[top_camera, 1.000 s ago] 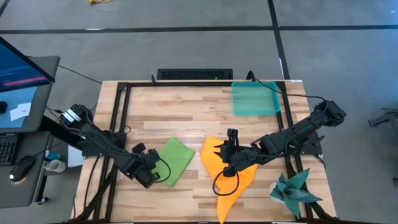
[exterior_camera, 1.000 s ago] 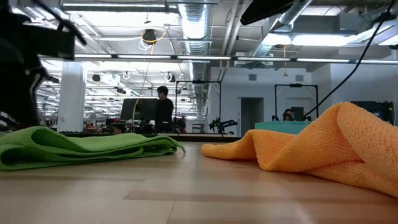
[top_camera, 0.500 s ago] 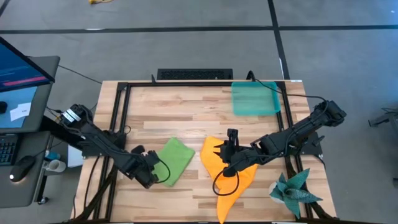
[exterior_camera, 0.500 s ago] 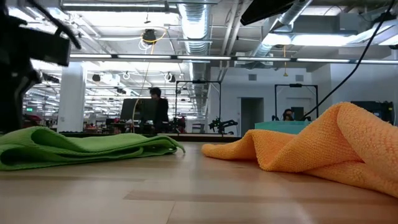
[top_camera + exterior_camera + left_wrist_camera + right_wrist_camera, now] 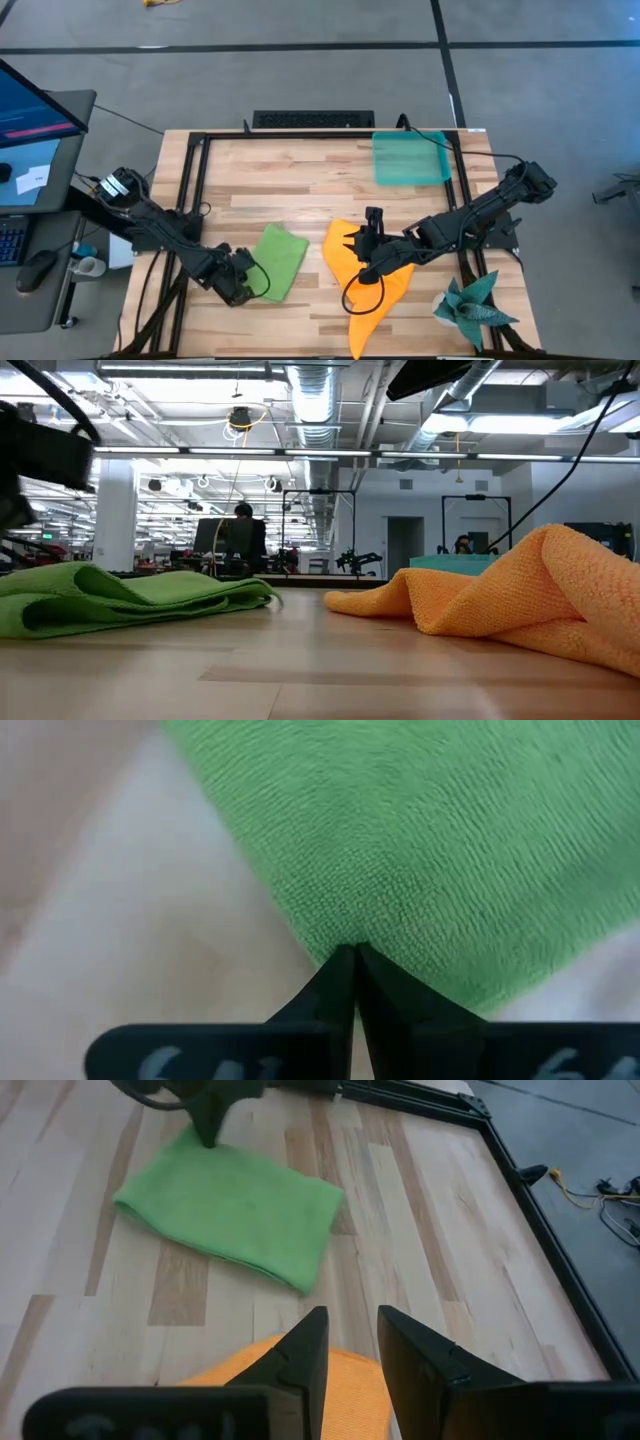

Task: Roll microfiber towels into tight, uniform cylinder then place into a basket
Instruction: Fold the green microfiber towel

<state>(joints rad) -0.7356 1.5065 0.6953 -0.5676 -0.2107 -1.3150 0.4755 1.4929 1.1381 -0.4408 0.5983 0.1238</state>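
The lime green towel (image 5: 279,261) lies folded and flat on the table's near left part; it also shows in the low view (image 5: 130,595). My left gripper (image 5: 237,287) is shut on its near-left corner. The orange towel (image 5: 368,280) lies bunched near the table's middle, a hump of it rising in the low view (image 5: 520,585). My right gripper (image 5: 350,243) hovers open above the orange towel, touching nothing (image 5: 352,1342). The teal basket (image 5: 410,158) stands at the far right. My left gripper pinches the green towel's near-left corner (image 5: 352,932) between its two fingertips. The fingers come from above, pointing steeply down. One layer or several, I cannot tell. The rest of the towel lies on the table, slack.
A dark teal spiky potted plant sits at the near right corner. A black frame (image 5: 195,180) runs round the table's edges. A cable loop (image 5: 362,296) hangs over the orange towel. Bare wood (image 5: 290,180) spreads across the far half.
My left gripper has gone a little toward the table's near left and down, tipping steeper, still shut on the corner. The green towel has been drawn slightly leftward with it; in the low view its right end has pulled back.
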